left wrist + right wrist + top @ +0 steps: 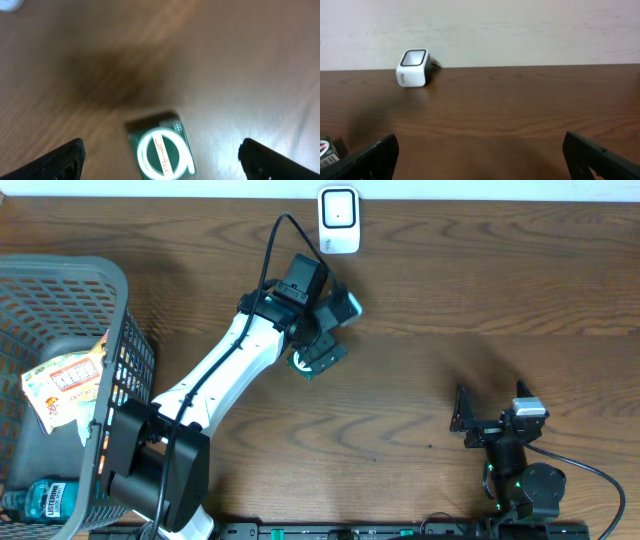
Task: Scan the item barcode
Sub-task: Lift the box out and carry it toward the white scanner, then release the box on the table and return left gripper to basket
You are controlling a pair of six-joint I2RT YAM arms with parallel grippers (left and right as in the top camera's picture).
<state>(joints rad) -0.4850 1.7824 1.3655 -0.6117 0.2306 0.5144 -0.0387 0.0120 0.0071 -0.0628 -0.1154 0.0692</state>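
Wooden tabletop (pixel 450 300) seen from above. Left gripper (pixel 335 332) near centre, jaws wide open, over small green packet (pixel 160 152) with white ring label. Packet lies flat on tabletop between fingers, touching neither. White barcode scanner (pixel 339 220) at 12 o'clock from packet, by far edge. Right gripper (pixel 490 408) at 4 o'clock, jaws wide open, empty. Grey basket (pixel 120 300) at 9 o'clock holds snack bag (pixel 65 380) and blue bottle (pixel 50 498).
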